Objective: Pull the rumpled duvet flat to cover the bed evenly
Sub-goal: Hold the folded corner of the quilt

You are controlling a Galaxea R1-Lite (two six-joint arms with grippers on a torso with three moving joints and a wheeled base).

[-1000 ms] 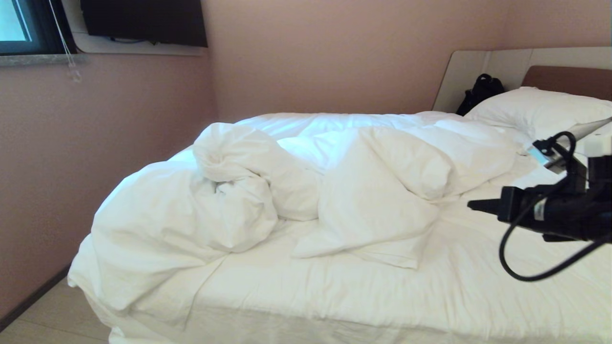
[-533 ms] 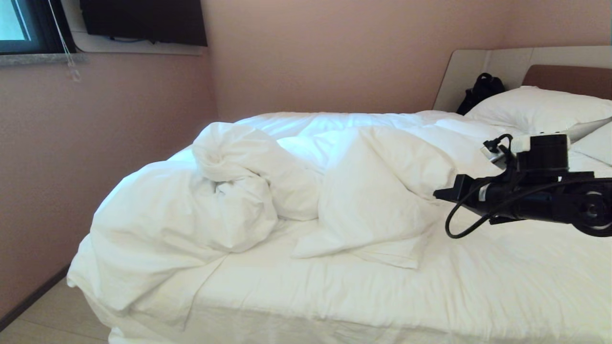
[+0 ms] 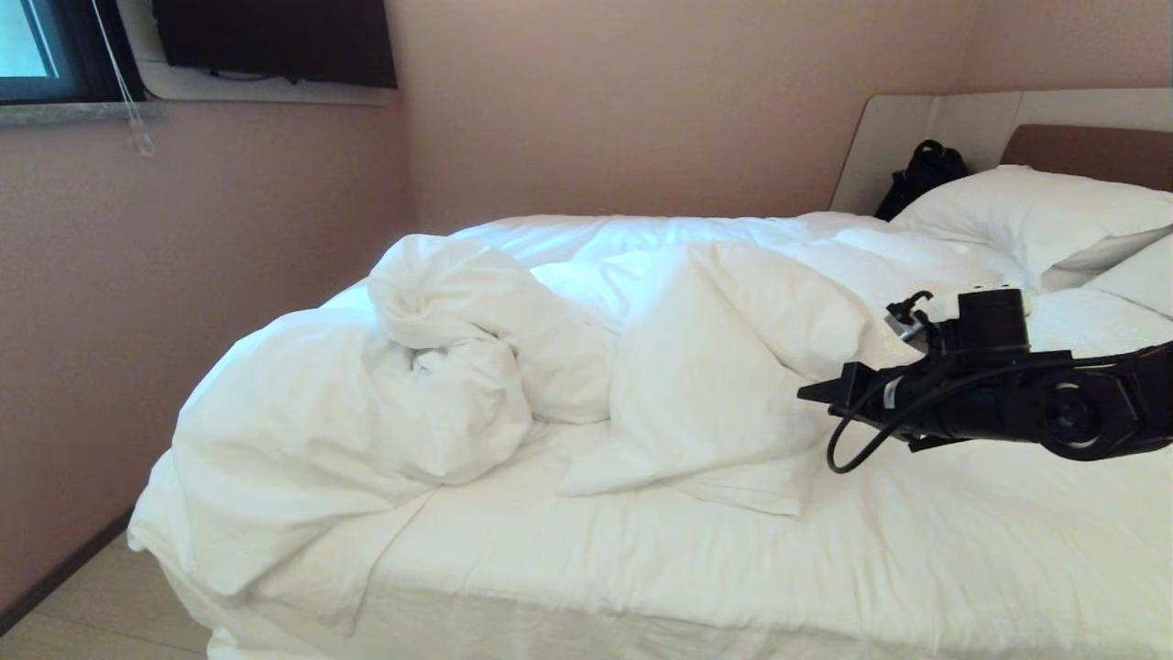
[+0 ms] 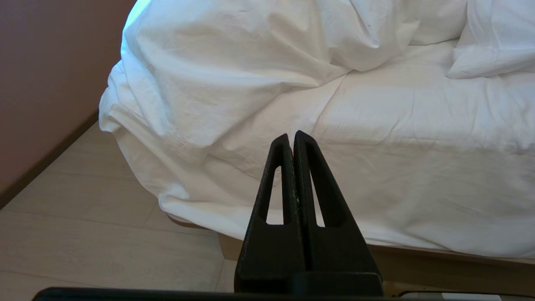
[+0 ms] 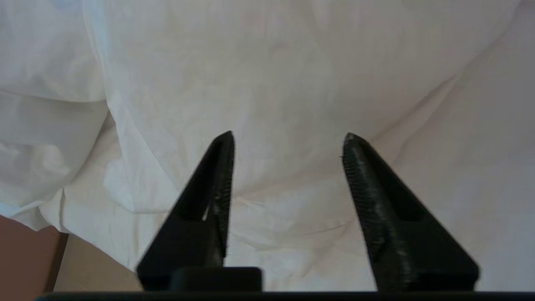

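The white puffy duvet lies bunched in a heap across the middle and far-left side of the bed, leaving the near sheet bare. My right gripper reaches in from the right, level, with its tips just short of the duvet's folded right flap. In the right wrist view the right gripper is open with only white fabric beyond its fingers. My left gripper is shut and empty, parked low off the bed's near-left corner, facing the hanging duvet.
Pillows lie at the beige headboard on the right, with a black bag beside them. A pink wall runs close along the bed's left end. Pale floor shows at the near-left corner.
My right arm has swung left across the bed and slightly lower, bringing its gripper from near the pillows up to the duvet's right flap. The duvet has not moved.
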